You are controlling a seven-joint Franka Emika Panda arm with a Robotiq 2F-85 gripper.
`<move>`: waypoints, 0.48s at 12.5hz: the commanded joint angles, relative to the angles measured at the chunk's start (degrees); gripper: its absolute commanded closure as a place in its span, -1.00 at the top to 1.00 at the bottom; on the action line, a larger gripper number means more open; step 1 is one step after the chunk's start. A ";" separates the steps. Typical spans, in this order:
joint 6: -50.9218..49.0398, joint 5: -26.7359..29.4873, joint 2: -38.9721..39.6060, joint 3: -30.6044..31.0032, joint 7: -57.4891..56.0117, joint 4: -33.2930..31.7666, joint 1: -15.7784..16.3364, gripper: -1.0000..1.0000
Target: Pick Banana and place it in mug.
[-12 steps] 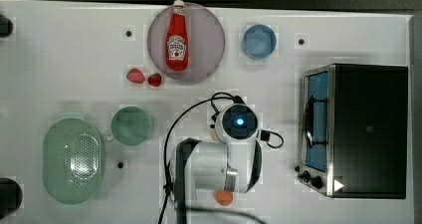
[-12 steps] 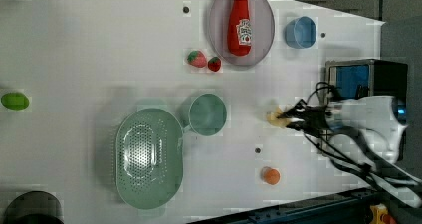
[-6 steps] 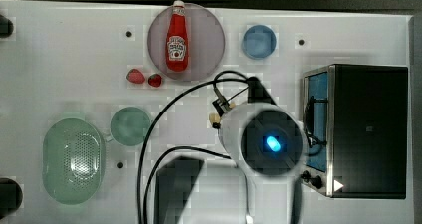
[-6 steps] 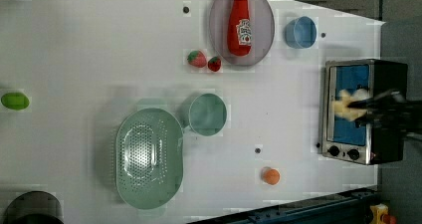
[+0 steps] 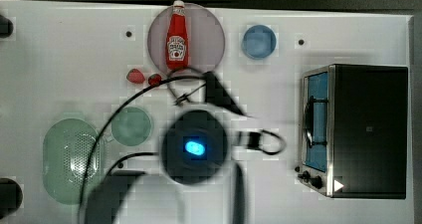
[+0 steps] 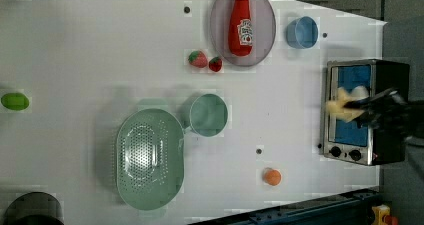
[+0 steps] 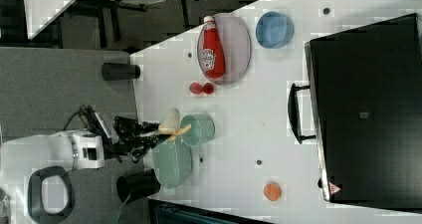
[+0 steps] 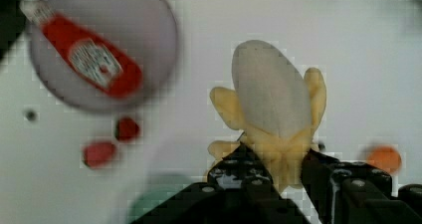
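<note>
Between the black gripper (image 8: 281, 176) jaws, clamped at its peel base and held above the white table (image 6: 100, 50), pale yellow-cream half-peeled banana (image 8: 273, 109) looks light and soft, so hold gently low on the peel, with muted-green round mug (image 6: 209, 115) well apart.

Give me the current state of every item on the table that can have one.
Banana: peeled, held in gripper, off the table.
Mug: upright, empty.
Ketchup bottle: lying on plate.
Blue cup: upright, empty.
Colander: upright, empty.
Toaster oven: door closed.
</note>
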 commanded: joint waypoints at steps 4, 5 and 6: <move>4.07 5.22 4.70 14.23 17.49 -1.73 3.42 -0.46; 5.92 5.21 6.20 16.05 20.51 -1.88 3.46 -0.46; 7.85 5.21 7.93 17.74 24.23 -2.12 3.49 -0.46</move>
